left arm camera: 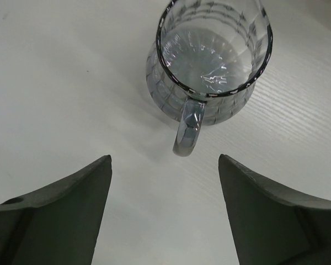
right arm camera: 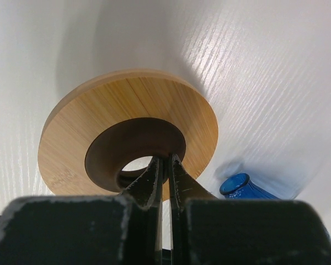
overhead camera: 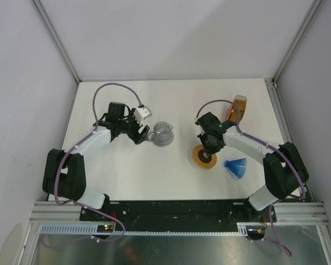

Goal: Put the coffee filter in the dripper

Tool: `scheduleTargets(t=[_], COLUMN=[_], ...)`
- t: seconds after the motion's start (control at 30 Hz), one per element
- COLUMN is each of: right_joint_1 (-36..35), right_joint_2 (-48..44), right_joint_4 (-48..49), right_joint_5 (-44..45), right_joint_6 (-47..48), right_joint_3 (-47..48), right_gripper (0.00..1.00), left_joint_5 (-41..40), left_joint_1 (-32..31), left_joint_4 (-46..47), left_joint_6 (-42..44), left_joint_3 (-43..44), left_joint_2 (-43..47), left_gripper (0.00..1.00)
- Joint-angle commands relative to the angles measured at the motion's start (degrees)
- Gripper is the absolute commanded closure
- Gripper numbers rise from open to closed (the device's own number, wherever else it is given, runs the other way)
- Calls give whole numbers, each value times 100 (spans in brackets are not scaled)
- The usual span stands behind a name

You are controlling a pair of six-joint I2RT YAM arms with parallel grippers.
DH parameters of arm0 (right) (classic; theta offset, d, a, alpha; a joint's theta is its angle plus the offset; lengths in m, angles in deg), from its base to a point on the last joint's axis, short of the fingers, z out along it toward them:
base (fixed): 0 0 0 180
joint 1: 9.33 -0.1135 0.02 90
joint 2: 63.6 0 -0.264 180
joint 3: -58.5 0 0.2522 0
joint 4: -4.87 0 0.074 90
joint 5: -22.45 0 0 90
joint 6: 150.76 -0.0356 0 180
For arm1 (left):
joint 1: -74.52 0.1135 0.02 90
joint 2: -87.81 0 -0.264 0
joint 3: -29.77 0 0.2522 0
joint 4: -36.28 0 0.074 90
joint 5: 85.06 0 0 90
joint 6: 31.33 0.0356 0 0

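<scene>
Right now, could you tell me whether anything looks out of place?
The dripper seems tipped on its side, and the right gripper is shut on the wooden ring at its inner edge, though the task does not involve it.

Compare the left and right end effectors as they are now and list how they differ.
The left end effector is open, spread wide; the right end effector is shut. The left holds nothing, with the glass jug untouched ahead of its gap; the right pinches the wooden ring at its hole's rim. Shared: both sit low over the white table, and neither touches the blue dripper.
</scene>
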Motion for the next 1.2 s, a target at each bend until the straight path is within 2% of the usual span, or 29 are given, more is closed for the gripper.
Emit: scheduleTargets(t=[0.0, 0.1, 0.4, 0.47, 0.77, 0.9, 1.0, 1.17], right_joint_1=[38, 51, 128, 188, 541, 700, 817, 940], right_joint_2=[-52, -102, -125, -150, -278, -368, -482, -655], right_joint_4=[113, 104, 76, 106, 123, 5, -21, -57], right_joint_5=[174, 217, 376, 370, 178, 236, 241, 226], right_joint_6=[77, 74, 92, 92, 210, 264, 312, 338], right_joint_3=[211, 211, 205, 203, 217, 214, 212, 229], right_gripper=[100, 100, 100, 100, 100, 100, 100, 100], left_joint_5=[360, 636, 289, 316, 966, 1164, 1218, 1453], left_joint_1=[-44, -86, -262, -292, -375, -497, -612, -763], left_joint_4=[42, 130, 671, 680, 669, 669, 622, 434], left_joint_6=[551, 833, 800, 901, 1169, 1233, 1309, 1425], left_joint_3=[140, -35, 2, 12, 73, -29, -83, -100], left_joint_2=[-146, -99, -515, -600, -761, -724, -671, -510], left_gripper=[19, 20, 26, 32, 73, 96, 99, 100])
